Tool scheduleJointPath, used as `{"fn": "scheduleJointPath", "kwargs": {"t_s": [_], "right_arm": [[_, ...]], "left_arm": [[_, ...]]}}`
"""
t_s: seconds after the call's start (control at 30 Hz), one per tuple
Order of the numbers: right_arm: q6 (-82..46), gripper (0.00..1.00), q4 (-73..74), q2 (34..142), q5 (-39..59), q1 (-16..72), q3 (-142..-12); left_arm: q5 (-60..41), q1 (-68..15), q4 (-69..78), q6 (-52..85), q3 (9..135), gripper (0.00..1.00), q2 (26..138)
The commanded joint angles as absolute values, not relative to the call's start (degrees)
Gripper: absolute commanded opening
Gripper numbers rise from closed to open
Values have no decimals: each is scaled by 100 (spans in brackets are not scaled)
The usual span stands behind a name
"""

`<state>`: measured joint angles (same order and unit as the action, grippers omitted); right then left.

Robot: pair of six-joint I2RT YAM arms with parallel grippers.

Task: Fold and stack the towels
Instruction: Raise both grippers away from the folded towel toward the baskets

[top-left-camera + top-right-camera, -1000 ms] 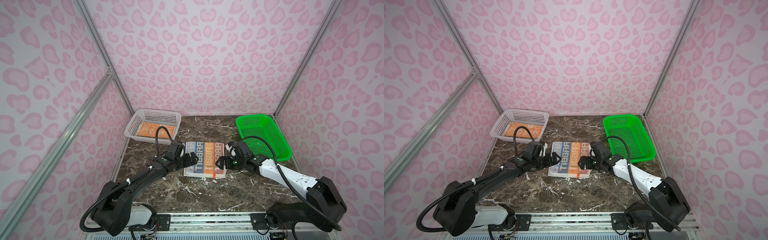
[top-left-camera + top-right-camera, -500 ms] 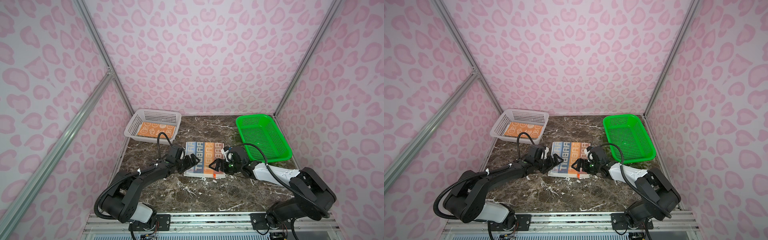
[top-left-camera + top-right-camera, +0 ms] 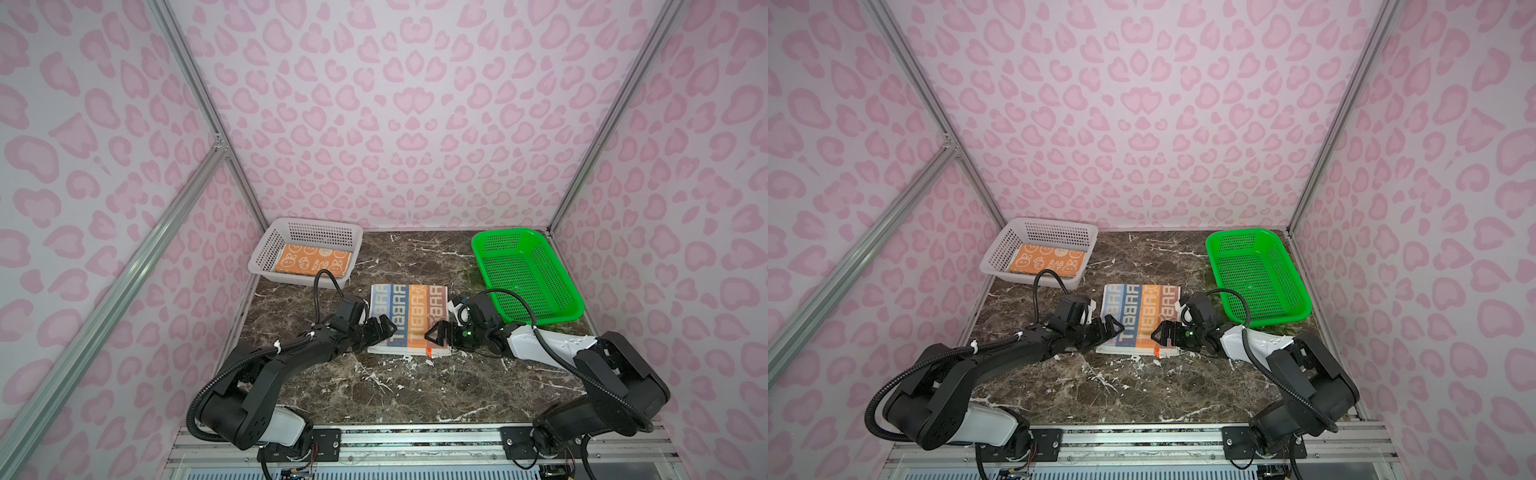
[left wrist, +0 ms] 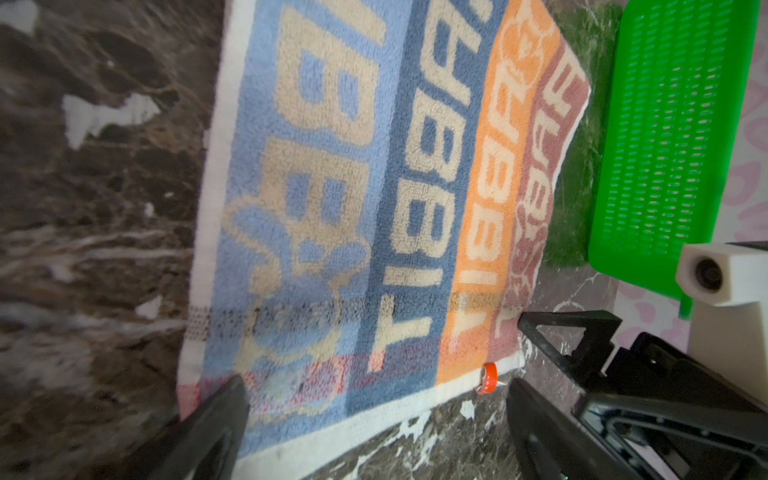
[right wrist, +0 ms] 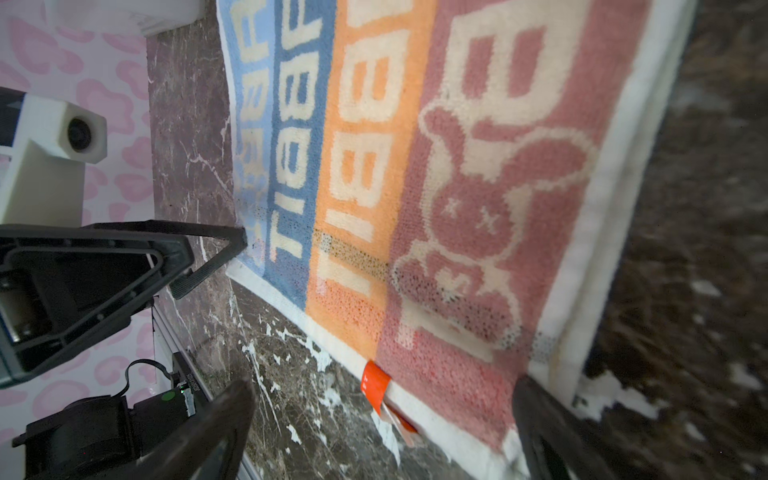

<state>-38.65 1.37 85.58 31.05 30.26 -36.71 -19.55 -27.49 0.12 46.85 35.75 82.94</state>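
So the striped towel (image 3: 409, 309) sat right between the left claw (image 3: 384, 328) and right claw (image 3: 434, 336), both spread wide, empty, each at a corner.

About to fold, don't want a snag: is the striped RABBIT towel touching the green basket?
Apart. In both top views a strip of bare marble tabletop separates the striped RABBIT towel from the green basket.
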Motion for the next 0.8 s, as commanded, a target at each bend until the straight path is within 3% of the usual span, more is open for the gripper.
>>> {"fn": "scheduleJointPath", "kwargs": {"t_s": [0.0,0.23,0.4,0.77], "right_arm": [[-3534,99,-489,8364,3004,2999,-3992],[-3225,99,-1258,8443,3033,2491,-5280],[-3560,99,-739,9304,3550,1983,-6047],[-4477,99,637,11355,3957,1885,-7194]], "left_arm": [[-1930,-2760,-461,4122,3985,98,8082],[-1844,-2556,-927,3591,5017,98,8116],[-2313,-2261,-611,3954,5799,98,9107],[-2394,-2148,-397,4384,7359,98,11051]]}}
